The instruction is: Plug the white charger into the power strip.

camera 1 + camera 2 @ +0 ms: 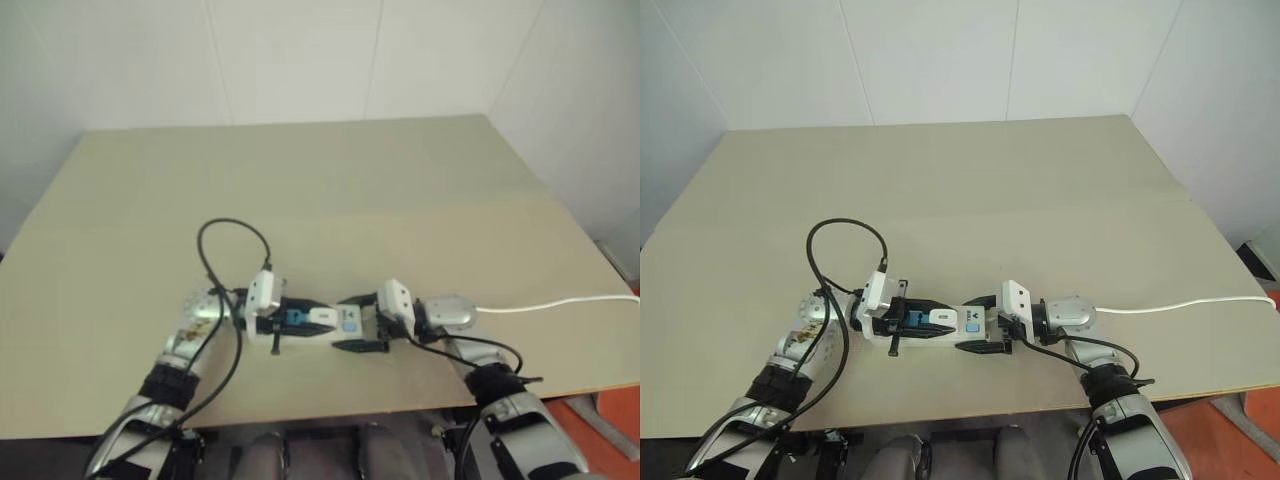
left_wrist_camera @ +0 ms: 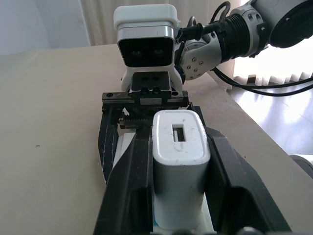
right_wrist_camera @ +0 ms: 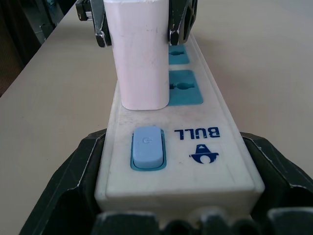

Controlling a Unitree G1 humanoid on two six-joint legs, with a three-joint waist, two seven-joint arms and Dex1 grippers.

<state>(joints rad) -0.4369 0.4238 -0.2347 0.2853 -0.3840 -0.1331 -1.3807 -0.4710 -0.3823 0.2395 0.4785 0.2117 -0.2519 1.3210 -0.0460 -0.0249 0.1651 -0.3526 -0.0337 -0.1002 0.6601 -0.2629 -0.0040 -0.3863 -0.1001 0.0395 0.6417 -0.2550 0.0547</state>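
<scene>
Beige and flat, the big wooden table (image 1: 330, 190) takes up most of the head views, with plain white walls (image 1: 300, 60) behind it. Most of its top is bare. A thin white cord (image 1: 560, 303) runs across the table from the right edge toward the right arm.

Near the front edge of the table lies the long white plastic power strip (image 3: 195, 122) with blue socket faces. It lies between the two arms. A pale blue switch (image 3: 145, 147) sits at one end of it, beside blue letters.

The small white plastic cube charger (image 3: 138, 54) stands upright on the strip, just past the switch. Its bottom meets the strip's top, and it covers part of the nearest blue socket. I cannot tell how deep it sits in.

The left gripper (image 2: 179, 161) reaches in level from the left, pointing to the right. Its two black fingers (image 2: 129, 186) are clamped on the sides of the charger.

The right gripper (image 3: 178, 196) reaches in from the right, pointing left and tipped down a little. Its black fingers (image 3: 73, 186) press on both long sides of the strip at the switch end and hold it.

A black cable (image 1: 225, 250) loops up off the left arm.
</scene>
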